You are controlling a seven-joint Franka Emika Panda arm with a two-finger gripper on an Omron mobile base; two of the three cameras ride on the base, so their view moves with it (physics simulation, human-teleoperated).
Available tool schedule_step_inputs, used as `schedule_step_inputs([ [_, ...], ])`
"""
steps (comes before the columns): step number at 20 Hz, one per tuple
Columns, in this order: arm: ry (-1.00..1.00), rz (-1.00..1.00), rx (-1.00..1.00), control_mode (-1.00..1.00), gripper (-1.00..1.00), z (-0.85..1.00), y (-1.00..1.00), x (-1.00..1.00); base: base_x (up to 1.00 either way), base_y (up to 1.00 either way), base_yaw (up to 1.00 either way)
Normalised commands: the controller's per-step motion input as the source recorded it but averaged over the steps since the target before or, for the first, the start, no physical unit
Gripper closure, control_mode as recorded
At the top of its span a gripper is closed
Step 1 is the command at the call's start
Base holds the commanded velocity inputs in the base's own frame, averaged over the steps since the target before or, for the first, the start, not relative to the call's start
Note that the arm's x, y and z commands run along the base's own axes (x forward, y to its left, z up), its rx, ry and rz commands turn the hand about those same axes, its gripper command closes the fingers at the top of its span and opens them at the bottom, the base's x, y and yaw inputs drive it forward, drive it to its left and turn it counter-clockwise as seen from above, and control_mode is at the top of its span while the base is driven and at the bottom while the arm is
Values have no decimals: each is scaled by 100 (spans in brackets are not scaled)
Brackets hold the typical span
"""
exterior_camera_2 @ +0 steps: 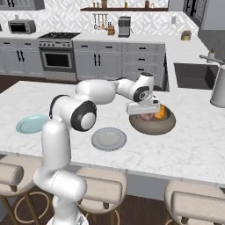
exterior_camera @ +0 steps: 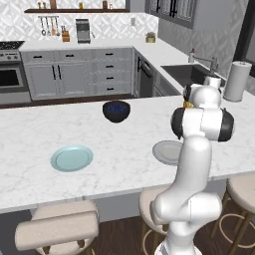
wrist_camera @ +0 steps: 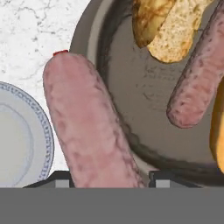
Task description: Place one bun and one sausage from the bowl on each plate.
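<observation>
Sausage sits between your end effector tips, over the bowl rim | grip: can't tell | risk: squeeze off-centre, it slips out.

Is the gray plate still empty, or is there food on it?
Empty. The grey plate shows only its bare surface; the sausages and bun sit in the bowl.

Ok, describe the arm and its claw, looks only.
The arm is made of glossy white rounded segments with dark, nearly black joint bands and round end caps. No cables show. The claw has a pale grey boxy body; its two small finger tips are dark, squarish.
</observation>
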Motion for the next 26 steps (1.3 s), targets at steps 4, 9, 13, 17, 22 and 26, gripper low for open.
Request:
schedule_step_inputs([
  [4, -1, 0, -1, -100, 100, 38, 71, -59, 0, 0, 0],
  [9, 0, 0, 0, -100, 100, 37, 85, -65, 0, 0, 0],
  [13, 0, -2, 0, -100, 100, -8, 74, -79, 0, 0, 0],
  [17, 0, -6, 0, -100, 100, -44, 29, -67, 0, 0, 0],
  [22, 2, -1, 0, -100, 100, -67, 0, -23, 0, 0, 0],
  [26, 7, 0, 0, -100, 100, -59, 21, 17, 0, 0, 0],
])
